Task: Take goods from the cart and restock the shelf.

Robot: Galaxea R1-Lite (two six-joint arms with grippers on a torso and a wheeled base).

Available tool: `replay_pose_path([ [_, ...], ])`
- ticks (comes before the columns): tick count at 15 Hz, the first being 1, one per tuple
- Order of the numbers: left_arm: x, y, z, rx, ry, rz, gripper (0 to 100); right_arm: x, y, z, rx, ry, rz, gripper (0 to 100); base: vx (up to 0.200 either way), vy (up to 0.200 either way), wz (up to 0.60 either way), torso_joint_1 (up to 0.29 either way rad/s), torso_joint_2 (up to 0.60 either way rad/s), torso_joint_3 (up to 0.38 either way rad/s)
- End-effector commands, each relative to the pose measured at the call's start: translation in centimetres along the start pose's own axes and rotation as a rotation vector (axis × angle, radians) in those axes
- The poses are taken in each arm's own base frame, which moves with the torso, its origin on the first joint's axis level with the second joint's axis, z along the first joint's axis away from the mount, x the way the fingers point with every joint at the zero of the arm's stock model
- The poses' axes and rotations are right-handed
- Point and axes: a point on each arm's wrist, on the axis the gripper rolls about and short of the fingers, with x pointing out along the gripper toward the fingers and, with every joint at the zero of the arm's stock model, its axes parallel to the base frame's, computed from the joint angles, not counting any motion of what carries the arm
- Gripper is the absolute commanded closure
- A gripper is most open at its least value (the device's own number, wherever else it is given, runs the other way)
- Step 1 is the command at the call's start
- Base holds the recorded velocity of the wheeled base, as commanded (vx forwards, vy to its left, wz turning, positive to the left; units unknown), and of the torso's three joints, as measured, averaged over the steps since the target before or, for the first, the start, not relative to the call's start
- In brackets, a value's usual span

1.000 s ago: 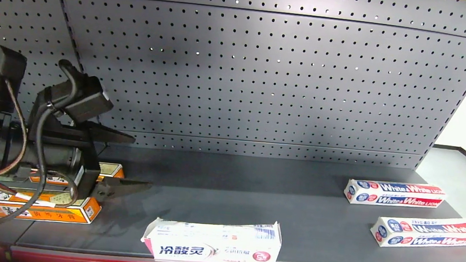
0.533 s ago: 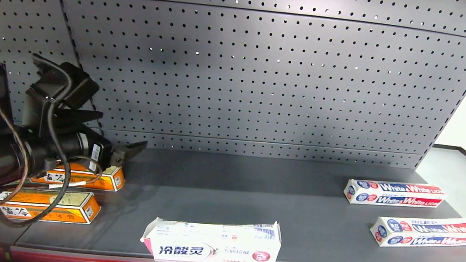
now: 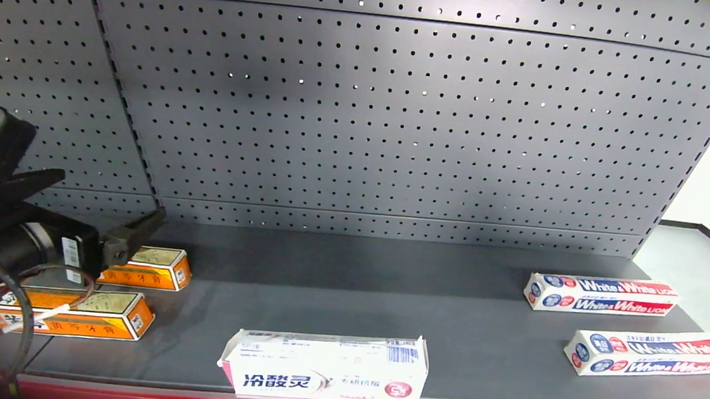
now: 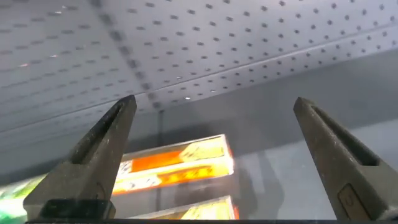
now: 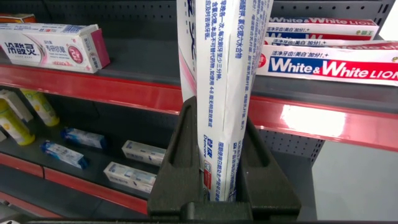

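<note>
As the left arm pulls back toward the head view's lower left, you see the left end effector [image 3: 113,192] spread wide, empty, just over two orange boxes [image 3: 146,267] lying on the shelf [image 3: 354,277]. Left wrist view: same released spread, orange boxes beyond. Right wrist view: your right end effector [image 5: 221,124] grips an upright white toothpaste box [image 5: 224,56] before the shelf; that one likely goes next.

head view square onto shelf [image 3: 347,283], right wrist farther back, sharing white box [image 3: 325,369]
</note>
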Motion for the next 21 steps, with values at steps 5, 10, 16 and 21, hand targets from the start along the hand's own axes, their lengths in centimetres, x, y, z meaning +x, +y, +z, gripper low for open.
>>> replay_pose_path([
  [5, -7.5, 1.8, -2.7, -0.040, -0.101, 0.104, 0, 0.0, 0.0, 0.0, 0.000, 0.000, 0.001, 100, 0.000, 0.000, 0.00, 0.000, 0.00, 0.000],
  [10, -10.4, 2.2, -5.9, -0.075, -0.116, 0.146, 0, 0.0, 0.0, 0.0, 0.000, -0.001, 0.001, 100, 0.000, 0.000, 0.00, 0.000, 0.00, 0.000],
  [16, -13.1, 2.1, -9.6, -0.110, -0.102, 0.192, 0, 0.0, 0.0, 0.0, 0.000, 0.000, 0.001, 100, 0.000, 0.000, 0.00, 0.000, 0.00, 0.000],
  [21, -14.4, 1.9, -11.4, -0.119, -0.106, 0.200, 0, 0.0, 0.0, 0.0, 0.000, 0.000, 0.001, 100, 0.000, 0.000, 0.00, 0.000, 0.00, 0.000],
])
